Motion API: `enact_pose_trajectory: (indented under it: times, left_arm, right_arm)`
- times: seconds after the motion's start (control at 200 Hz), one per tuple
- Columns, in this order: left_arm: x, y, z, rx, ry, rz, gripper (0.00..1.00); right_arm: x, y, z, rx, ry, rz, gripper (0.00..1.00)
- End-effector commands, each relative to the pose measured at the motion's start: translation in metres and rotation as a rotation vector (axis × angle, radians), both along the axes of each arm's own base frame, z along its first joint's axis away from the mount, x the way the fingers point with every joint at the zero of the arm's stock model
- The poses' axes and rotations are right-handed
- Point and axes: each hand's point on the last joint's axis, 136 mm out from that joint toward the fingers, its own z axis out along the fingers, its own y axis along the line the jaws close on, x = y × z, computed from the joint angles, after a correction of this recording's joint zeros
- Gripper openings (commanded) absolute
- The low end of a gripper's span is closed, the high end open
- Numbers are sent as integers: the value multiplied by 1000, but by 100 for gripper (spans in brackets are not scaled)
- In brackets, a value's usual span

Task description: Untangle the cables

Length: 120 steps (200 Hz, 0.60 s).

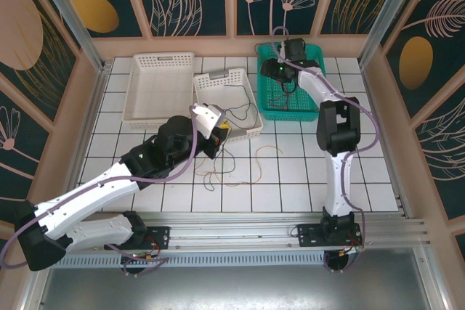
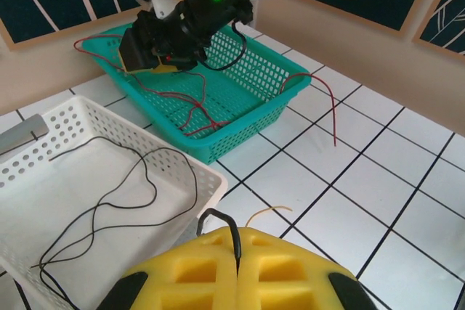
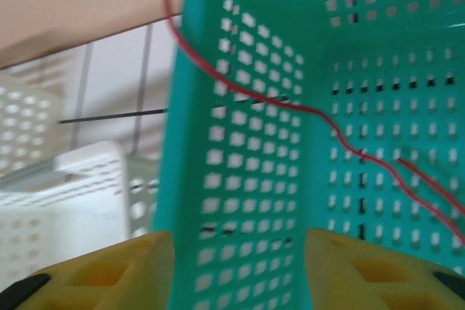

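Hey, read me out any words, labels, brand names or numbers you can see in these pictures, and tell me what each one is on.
No readable text.
Grey strip on the large white basket: too small to read.
Grey tab on the small white basket: no print discernible.
Green basket: no lettering.

Nothing legible is showing right now: no text, label, brand, number or sign is reading clearly in any of the views.
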Motion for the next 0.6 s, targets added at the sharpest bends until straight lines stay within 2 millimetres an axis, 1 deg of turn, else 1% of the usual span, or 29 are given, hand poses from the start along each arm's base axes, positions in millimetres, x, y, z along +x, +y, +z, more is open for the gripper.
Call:
enact_pose_trajectory:
  times: [0.0, 0.115, 0.275, 0.37, 0.39, 0.465, 0.561, 0.596]
  left_arm:
    - [3, -1, 6, -3, -45, 4, 0]
    - [4, 0, 4, 14, -49, 9, 0]
    - [4, 1, -1, 30, -48, 9, 0]
    - [4, 1, 0, 28, -51, 8, 0]
    - [4, 1, 0, 26, -52, 7, 0]
    - [3, 1, -2, 29, -49, 3, 0]
    - [4, -2, -5, 33, -38, -7, 0]
    - [4, -3, -6, 34, -33, -11, 0]
  right_arm:
    - [9, -1, -4, -149, -42, 1, 50]
    - [18, -2, -17, -243, -69, -9, 50]
    - [31, -2, -33, -271, -80, -6, 49]
    - [32, -3, -42, -288, -77, -20, 45]
    - [33, -6, -44, -299, -83, -32, 45]
    - [31, -6, -53, -297, -91, -25, 45]
    - [36, -8, -62, -297, -81, -31, 42]
    - [38, -7, -64, -297, -75, -31, 40]
